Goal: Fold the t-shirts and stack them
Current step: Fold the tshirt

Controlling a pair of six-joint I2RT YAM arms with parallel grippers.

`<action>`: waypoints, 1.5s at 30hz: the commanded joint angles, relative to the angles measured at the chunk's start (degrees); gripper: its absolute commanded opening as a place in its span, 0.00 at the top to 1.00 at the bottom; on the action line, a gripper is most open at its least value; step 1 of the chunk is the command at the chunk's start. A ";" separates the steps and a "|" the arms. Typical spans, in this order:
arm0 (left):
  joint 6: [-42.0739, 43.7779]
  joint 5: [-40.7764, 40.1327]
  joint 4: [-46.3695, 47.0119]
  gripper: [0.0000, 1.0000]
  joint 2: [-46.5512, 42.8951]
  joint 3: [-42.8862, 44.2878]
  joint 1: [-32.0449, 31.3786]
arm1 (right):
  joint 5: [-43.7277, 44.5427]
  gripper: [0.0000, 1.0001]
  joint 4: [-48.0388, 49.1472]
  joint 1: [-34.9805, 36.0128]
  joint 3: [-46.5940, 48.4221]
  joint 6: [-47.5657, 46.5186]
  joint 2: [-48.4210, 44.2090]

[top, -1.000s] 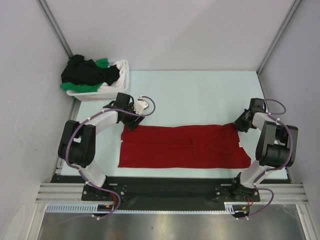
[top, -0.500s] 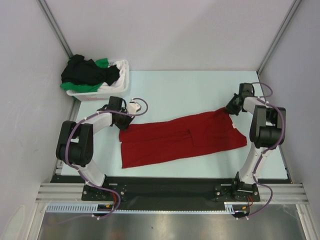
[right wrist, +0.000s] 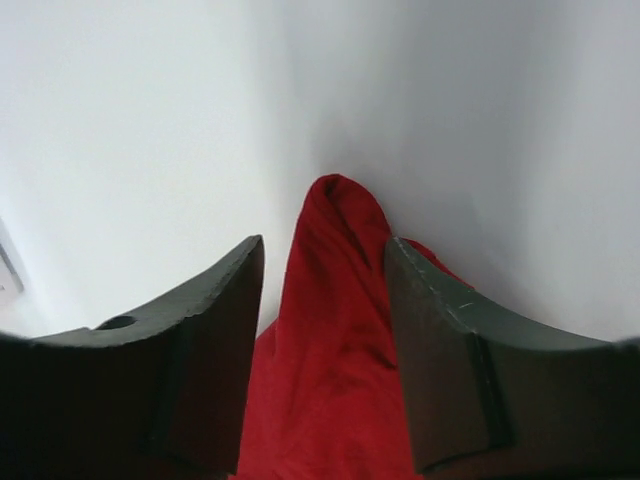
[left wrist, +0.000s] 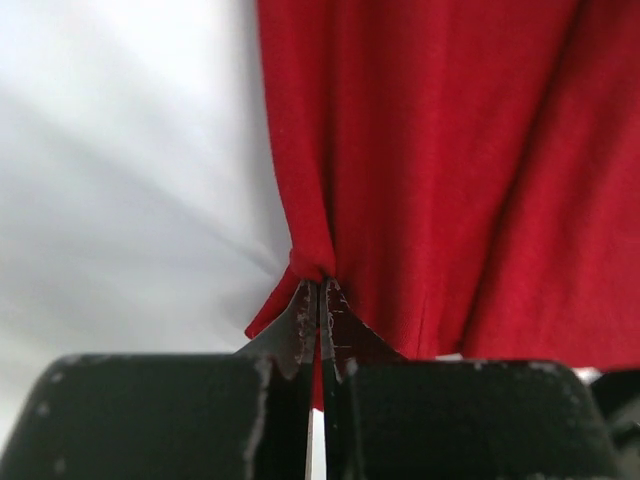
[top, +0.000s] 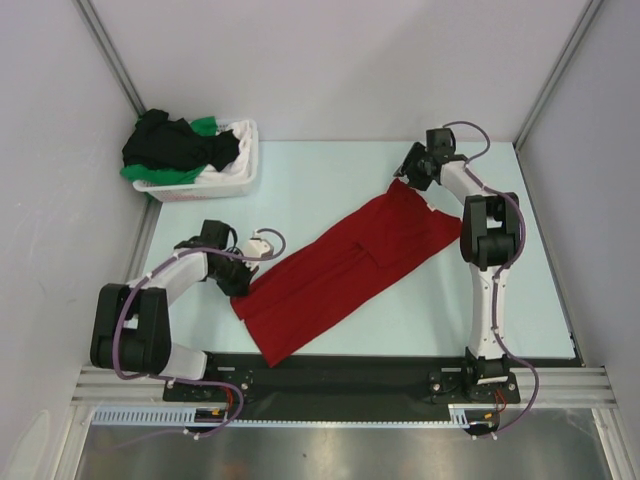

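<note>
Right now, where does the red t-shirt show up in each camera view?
Top external: the red t-shirt lies diagonally across the centre.
Left wrist: it fills the upper right, a corner pinched in the left fingers.
Right wrist: a red fold at centre, between the open right fingers.
Shared landmark: that pinched corner, the shirt's lower-left end in the top view.

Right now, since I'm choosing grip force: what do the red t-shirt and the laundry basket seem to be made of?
Red t-shirt: soft knit cloth, probably cotton, with a matte finish. It drapes and puckers into folds where it is pinched.
Laundry basket: seemingly rigid white plastic with a smooth finish. Its rim is straight and crisp.
</note>
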 commanded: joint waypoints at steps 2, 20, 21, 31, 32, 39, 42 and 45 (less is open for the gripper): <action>3.24 3.77 -9.81 1.00 -3.97 -1.39 0.26 | 2.79 0.40 -4.67 -3.05 4.17 -0.99 -4.97; 5.79 5.09 -11.66 1.00 -4.50 -2.80 0.18 | -1.33 0.47 2.88 -14.66 -34.86 -0.38 -23.45; 5.79 4.91 -11.66 1.00 -4.50 -2.97 0.18 | -1.16 0.48 2.88 -14.57 -34.60 0.14 -23.01; 5.53 8.24 -11.74 0.99 -3.62 -2.36 0.09 | -4.93 0.97 7.09 -13.61 -32.24 3.83 -17.74; 5.36 8.86 -11.83 1.00 -2.92 -1.49 0.00 | -5.81 1.00 7.88 -13.08 -30.48 4.36 -16.60; 2.54 12.90 -10.43 0.99 1.12 1.33 -7.81 | -6.08 1.00 7.80 -8.25 -7.82 9.81 -2.02; 3.59 16.05 -10.51 1.00 2.18 2.21 -15.88 | -4.68 1.00 6.14 -5.97 3.79 11.13 4.57; 4.30 18.87 -9.90 1.00 4.10 2.39 -22.82 | -4.24 0.98 5.08 -3.24 13.27 13.23 10.55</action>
